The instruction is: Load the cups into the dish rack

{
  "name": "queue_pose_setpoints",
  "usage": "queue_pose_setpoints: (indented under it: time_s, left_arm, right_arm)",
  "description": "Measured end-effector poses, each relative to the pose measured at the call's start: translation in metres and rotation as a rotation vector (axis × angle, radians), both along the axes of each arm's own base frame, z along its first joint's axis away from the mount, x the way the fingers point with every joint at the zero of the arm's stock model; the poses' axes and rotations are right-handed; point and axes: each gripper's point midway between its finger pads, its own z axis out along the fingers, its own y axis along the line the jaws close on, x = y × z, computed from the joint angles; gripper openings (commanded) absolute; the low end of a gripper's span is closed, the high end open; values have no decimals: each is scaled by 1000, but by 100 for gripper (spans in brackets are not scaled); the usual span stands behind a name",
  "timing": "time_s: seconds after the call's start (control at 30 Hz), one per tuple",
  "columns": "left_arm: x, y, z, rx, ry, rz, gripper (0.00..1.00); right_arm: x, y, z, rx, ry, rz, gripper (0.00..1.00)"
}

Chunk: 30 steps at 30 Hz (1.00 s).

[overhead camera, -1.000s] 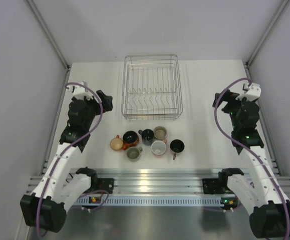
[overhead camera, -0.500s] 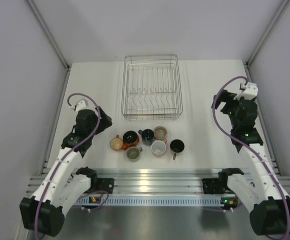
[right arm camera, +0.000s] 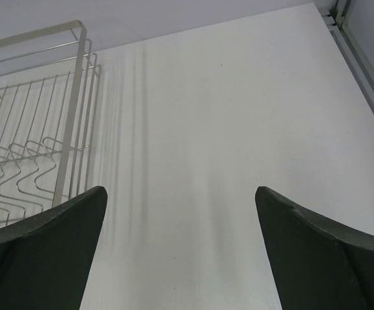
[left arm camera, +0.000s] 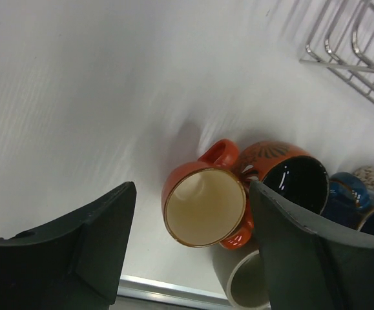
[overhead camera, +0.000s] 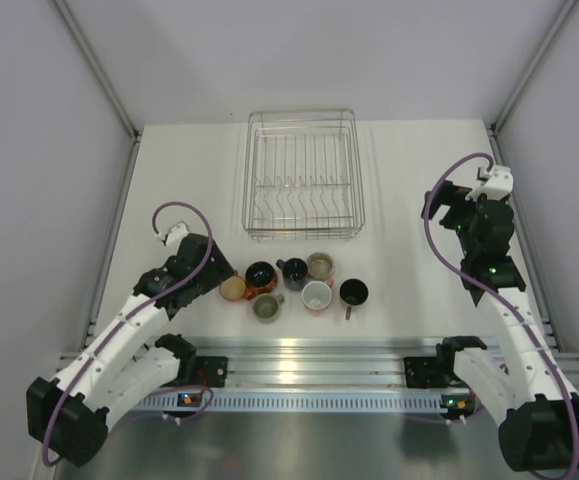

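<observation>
- The white table [overhead camera: 419, 180] fills most of my overhead view, with both arms bolted at its near edge.
- The dish rack [overhead camera: 300, 175] stands at the far middle of the table. It holds no cups, and I see only bare prongs in it.
- The right gripper [right arm camera: 180, 190] hangs over bare table well to the right of the rack. Its jaws are spread wide and hold nothing. The rack's corner shows at the left of that wrist view.
- The left gripper [left arm camera: 192, 190] is at the left end of the cluster, with its jaws released and wide apart. On the wrist camera a cup shows in the gap between the fingers [left arm camera: 77, 252], and neither one is pressing it.
- The cups [overhead camera: 294, 285], all seven, sit upright in a tight group just in front of the rack, between it and the arm bases.
- The orange cup [left arm camera: 205, 206] is the one framed by the left jaws. It is cream inside, and its handle points away from the camera.
- The second orange cup [left arm camera: 290, 171], dark inside, touches it on the right.
- Next to that one is the dark blue cup [overhead camera: 293, 270], then a beige cup [overhead camera: 320, 265].
- In the near row are a grey-olive cup [overhead camera: 267, 306], the pink cup [overhead camera: 317, 296] and the black cup [overhead camera: 353, 292].
</observation>
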Motion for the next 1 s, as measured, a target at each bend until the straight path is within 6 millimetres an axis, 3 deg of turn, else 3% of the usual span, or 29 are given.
queue_pose_setpoints:
  time_s: [0.37,0.47,0.63,0.9,0.97,1.0]
  left_arm:
    - [-26,6,-28,93,153,23,69]
    - [-30,4,-36,111,193,19,59]
    - [-32,4,-40,126,210,19,33]
    - [-35,7,-52,173,269,17,30]
    - [-35,7,-54,180,274,17,20]
    - [-34,7,-54,181,273,16,9]
  right_arm:
    - [-2,0,2,1,-7,0,99]
    - [-2,0,2,1,-7,-1,99]
    - [-2,0,2,1,-7,-2,99]
    - [-2,0,2,1,-7,-2,99]
    - [-2,-1,2,1,-7,-3,100]
    - [-2,-1,2,1,-7,-3,99]
